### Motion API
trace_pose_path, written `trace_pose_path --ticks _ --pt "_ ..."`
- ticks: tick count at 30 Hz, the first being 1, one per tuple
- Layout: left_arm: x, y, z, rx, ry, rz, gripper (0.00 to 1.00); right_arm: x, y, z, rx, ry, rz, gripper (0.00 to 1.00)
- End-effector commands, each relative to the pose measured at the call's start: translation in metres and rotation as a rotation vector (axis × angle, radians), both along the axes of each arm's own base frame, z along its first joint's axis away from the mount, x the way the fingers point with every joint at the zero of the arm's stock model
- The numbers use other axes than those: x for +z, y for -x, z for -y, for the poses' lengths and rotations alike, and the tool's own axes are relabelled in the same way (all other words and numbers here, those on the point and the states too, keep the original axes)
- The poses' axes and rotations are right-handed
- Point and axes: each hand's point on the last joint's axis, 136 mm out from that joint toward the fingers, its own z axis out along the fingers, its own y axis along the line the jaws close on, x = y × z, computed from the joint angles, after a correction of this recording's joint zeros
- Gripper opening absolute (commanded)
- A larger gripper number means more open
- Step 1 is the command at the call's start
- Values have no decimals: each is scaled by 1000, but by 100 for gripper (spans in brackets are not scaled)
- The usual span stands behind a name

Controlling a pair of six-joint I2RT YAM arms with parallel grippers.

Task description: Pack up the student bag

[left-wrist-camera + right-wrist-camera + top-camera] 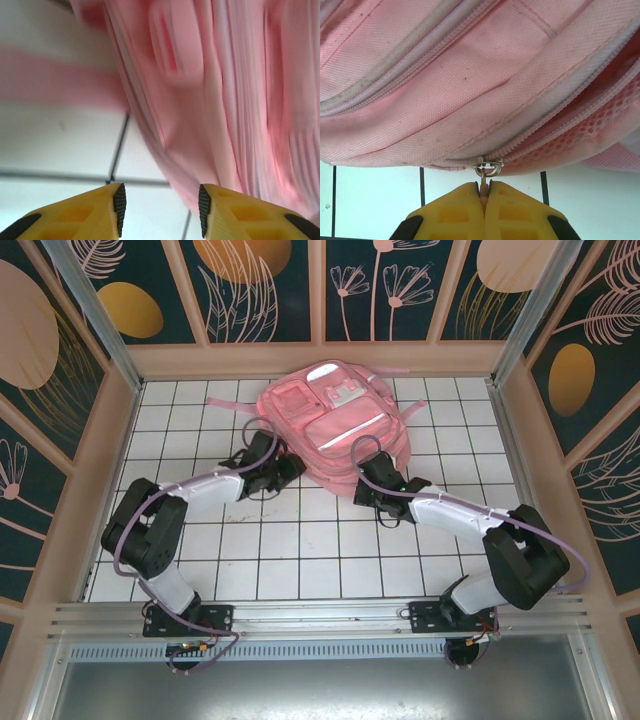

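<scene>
The student bag, a large pink fabric backpack, lies flat at the far middle of the white tiled table, front pockets facing up. A pale reflective strip crosses its front, and pink straps trail out left and right. On its near edge a metal zipper pull points nearward, with pink mesh showing beside it.

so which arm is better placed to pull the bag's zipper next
Likely right. The right gripper is pinched shut on the zipper pull of the student bag, while the left gripper hangs open at the bag's edge, holding nothing.
</scene>
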Motion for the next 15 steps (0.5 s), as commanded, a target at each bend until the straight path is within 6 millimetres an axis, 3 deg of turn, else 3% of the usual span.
trace_pose_path --ticks 1,9,12,15 --pt "17 9 20 56 96 18 46 26 -6 -12 67 -53 62 0" --pt "23 25 82 3 223 29 60 23 2 -13 112 -81 53 0" --pt "5 26 99 -6 204 0 66 23 4 -14 124 -91 47 0" --pt "-14 30 107 -4 201 -37 63 24 5 -15 125 -98 44 0"
